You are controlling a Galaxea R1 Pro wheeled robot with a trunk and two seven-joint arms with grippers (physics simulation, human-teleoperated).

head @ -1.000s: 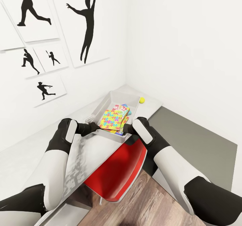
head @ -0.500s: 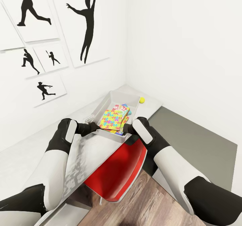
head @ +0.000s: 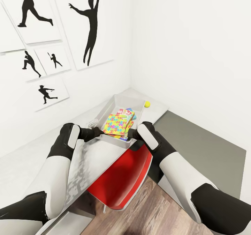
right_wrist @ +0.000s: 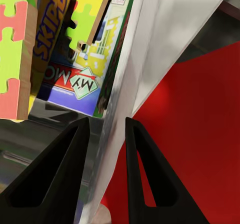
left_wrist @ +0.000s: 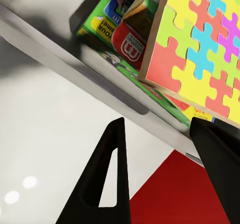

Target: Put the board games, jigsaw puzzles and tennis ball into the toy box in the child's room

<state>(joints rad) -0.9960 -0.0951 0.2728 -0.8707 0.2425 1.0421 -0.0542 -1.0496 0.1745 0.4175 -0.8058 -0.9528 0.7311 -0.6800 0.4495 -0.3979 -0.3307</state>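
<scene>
The grey toy box (head: pixel 127 100) sits on the white table (head: pixel 97 154) in the corner. It holds the bright jigsaw puzzles (head: pixel 116 123) stacked on the board games (head: pixel 128 113). The yellow tennis ball (head: pixel 147 104) lies on the table just outside the box's far right corner. My left gripper (head: pixel 100 131) is open at the box's near left rim (left_wrist: pixel 75 59), its fingertips (left_wrist: pixel 117 129) level with the rim. My right gripper (head: pixel 129 133) is closed on the near right wall (right_wrist: pixel 160 44). In the wrist views, a puzzle (left_wrist: pixel 200 49) lies over a green-edged game (left_wrist: pixel 107 19), and a blue-purple game (right_wrist: pixel 75 79) shows.
A red chair (head: pixel 122 172) is tucked under the table's front edge between my arms. A low cabinet with a dark grey top (head: pixel 202 147) stands to the right against the wall. White walls close in behind and beside the box.
</scene>
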